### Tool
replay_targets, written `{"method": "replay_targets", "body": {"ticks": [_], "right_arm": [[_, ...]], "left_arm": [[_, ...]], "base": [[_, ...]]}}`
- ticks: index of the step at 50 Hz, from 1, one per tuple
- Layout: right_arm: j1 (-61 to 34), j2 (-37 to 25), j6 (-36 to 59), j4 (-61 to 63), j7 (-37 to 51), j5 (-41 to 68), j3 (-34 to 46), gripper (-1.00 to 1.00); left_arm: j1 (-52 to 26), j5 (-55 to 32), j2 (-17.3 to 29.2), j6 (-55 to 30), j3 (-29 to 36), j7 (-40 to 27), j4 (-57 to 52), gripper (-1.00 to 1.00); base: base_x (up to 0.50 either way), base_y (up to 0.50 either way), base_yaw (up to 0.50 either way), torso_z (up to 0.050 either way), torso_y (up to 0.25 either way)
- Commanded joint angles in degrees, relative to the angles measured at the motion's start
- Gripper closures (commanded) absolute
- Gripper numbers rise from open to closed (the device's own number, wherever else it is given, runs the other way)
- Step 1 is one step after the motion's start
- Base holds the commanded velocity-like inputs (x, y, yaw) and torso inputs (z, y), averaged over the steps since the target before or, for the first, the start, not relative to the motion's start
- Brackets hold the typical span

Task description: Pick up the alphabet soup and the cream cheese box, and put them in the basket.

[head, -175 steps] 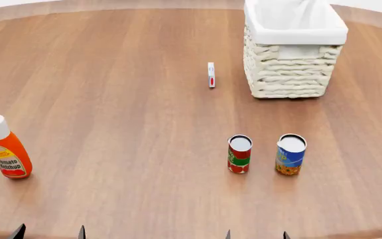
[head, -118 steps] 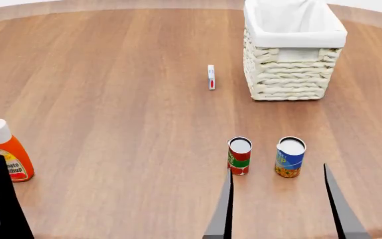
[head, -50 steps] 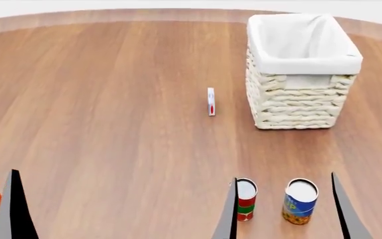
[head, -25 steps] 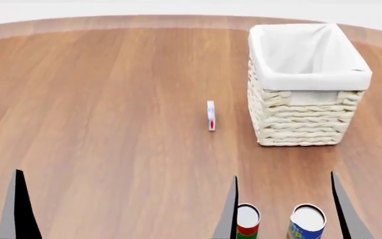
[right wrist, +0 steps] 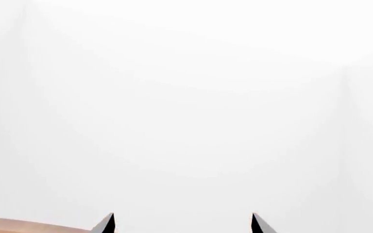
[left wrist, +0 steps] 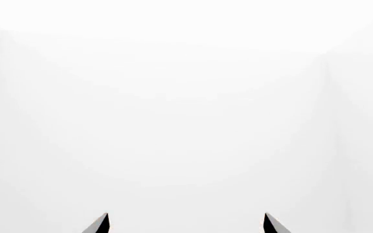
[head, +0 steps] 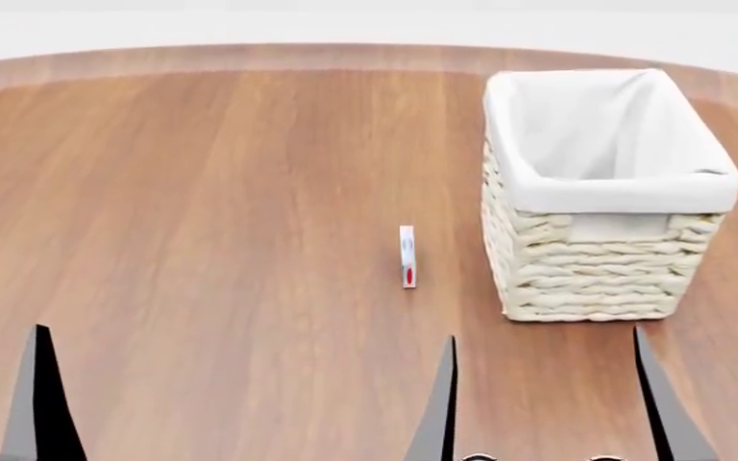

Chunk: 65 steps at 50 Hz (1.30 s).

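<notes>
My right tool (head: 542, 408) is spread wide, gripping nothing; left tool (left wrist: 186, 224) likewise. I should lower it squarely over the soup before pinching.

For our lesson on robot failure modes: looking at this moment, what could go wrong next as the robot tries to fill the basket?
1. The cream cheese box stands on a thin edge, so a nudge from the fingers could topple it.
2. It stands close beside the basket; a wide approach might bump the wicker wall.
3. The cans are almost cut off at the head view's lower edge, and both wrist views show only blank white, so aiming at the soup looks hard.
</notes>
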<state>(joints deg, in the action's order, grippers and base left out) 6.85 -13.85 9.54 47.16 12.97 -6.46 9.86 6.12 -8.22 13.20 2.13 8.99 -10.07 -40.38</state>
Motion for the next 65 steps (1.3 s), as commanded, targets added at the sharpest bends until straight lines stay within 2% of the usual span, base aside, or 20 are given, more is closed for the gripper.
{"method": "replay_targets", "body": {"ticks": [1, 65], "right_arm": [[-0.11, -0.35, 0.2, 0.08, 0.35, 0.32, 0.0, -1.0], [-0.04, -1.91, 0.14, 0.03, 2.16, 0.38, 1.83, -1.0]], "left_arm": [[-0.17, -0.2, 0.38, -0.1, 0.39, -0.37, 0.01, -1.0], [0.15, -0.36, 2.43, 0.61, 1.05, -2.41, 0.54, -1.0]], "base": [[0.21, 0.0, 0.0, 0.0, 0.0], [0.21, 0.0, 0.0, 0.0, 0.0]]}}
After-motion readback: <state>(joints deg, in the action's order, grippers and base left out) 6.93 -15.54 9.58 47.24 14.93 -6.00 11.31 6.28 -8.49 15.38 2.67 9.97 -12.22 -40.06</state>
